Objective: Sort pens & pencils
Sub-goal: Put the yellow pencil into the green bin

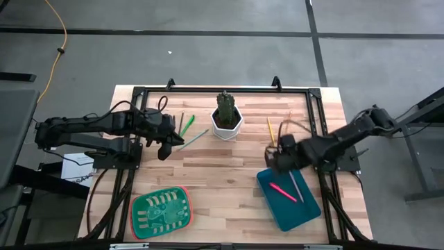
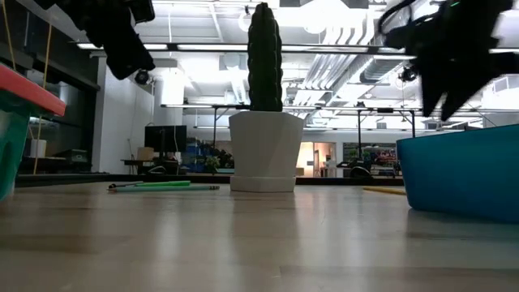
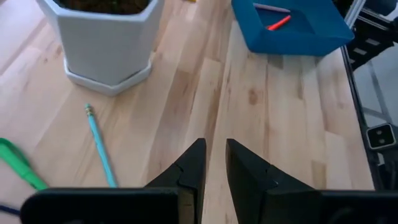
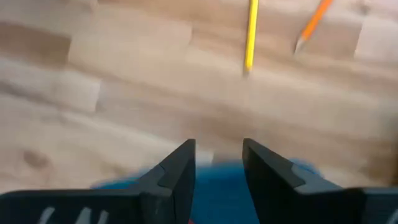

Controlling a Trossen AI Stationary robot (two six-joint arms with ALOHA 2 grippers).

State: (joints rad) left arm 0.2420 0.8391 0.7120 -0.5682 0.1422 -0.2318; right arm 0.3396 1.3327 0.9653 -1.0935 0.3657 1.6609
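Table: we see a pale wood plank top [image 1: 229, 173] with a black frame [image 1: 208, 89] round its edges.
Centre back: a white pot [image 1: 227, 123] stands on the planks, a dark green cactus [image 1: 225, 105] upright in it.
Left of pot: we count a green pen [image 1: 187, 125], a pale pencil [image 1: 194, 139] and an olive stick [image 1: 181, 122], lying close together on the wood.
Right of pot: a yellow pencil [image 1: 270, 130] and an orange pencil [image 4: 314, 23] lie near each other, apart.
Front right: a blue tray [image 1: 305, 212] sits on the planks.
Front left: a green tray [image 1: 139, 222] sits on the planks.
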